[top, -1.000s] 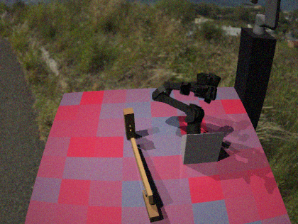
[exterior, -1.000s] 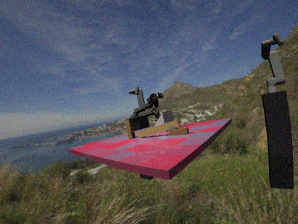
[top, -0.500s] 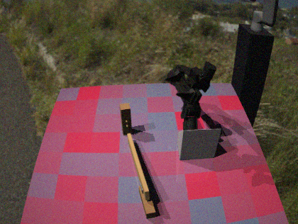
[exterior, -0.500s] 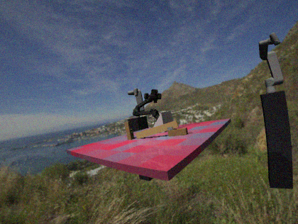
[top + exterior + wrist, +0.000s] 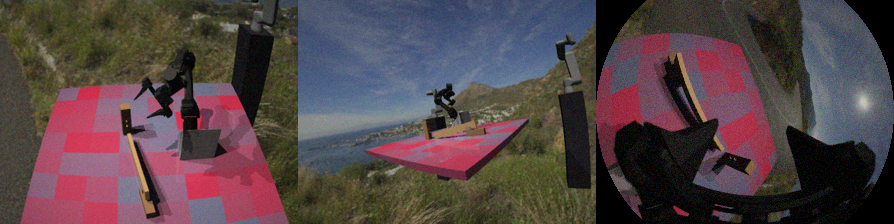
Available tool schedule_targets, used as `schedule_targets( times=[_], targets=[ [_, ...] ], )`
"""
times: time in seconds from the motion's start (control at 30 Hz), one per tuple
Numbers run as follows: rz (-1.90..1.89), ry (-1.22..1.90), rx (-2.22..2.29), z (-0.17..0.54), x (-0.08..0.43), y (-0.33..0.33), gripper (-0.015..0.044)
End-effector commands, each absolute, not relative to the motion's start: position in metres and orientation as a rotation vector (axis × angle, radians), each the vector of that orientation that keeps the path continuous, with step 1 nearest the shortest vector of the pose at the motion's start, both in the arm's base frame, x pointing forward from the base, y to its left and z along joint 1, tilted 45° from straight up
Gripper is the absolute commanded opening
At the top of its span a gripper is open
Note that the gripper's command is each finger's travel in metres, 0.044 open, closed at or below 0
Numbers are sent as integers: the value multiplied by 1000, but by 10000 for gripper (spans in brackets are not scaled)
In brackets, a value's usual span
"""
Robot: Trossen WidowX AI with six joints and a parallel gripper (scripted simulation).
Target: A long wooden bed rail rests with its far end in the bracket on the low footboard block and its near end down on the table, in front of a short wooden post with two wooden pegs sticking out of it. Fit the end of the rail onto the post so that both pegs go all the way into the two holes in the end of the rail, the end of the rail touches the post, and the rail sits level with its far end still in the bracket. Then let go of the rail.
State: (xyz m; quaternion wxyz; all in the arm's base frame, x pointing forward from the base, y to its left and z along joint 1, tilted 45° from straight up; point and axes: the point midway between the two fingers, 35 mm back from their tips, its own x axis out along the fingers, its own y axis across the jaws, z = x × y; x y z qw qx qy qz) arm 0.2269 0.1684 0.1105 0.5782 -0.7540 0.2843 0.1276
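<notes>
The long wooden rail [image 5: 138,163] [image 5: 454,130] [image 5: 690,90] slopes from the low footboard block [image 5: 149,209] [image 5: 476,132] down to the table. Its low end lies at the foot of the short post [image 5: 125,117] [image 5: 427,130] [image 5: 738,162], below two small light spots, the pegs, on the post's dark face. The raised end sits at the footboard block; the bracket is hard to make out. My gripper [image 5: 141,108] [image 5: 753,126] is wide open and empty. It hangs above the table on the arm's side of the post, clear of the rail and post.
A grey upright panel [image 5: 200,143] [image 5: 465,117] stands on the table in front of my arm's base. The patchwork table [image 5: 92,163] [image 5: 447,159] [image 5: 651,45] carries everything. Beyond its edge stands a tall black pillar [image 5: 250,67] with a grey jointed thing on top.
</notes>
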Motion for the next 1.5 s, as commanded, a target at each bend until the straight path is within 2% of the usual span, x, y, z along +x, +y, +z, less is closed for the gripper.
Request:
schedule_targets(
  times=[0.0,0.2,0.4,1.47],
  targets=[
    [369,983,-1900,74,262,133,440],
    [580,1427,-1946,22,293,68,440],
    [880,1778,-1817,-29,294,1,440],
    [895,1789,-1807,-53,289,-23,440]
  ],
)
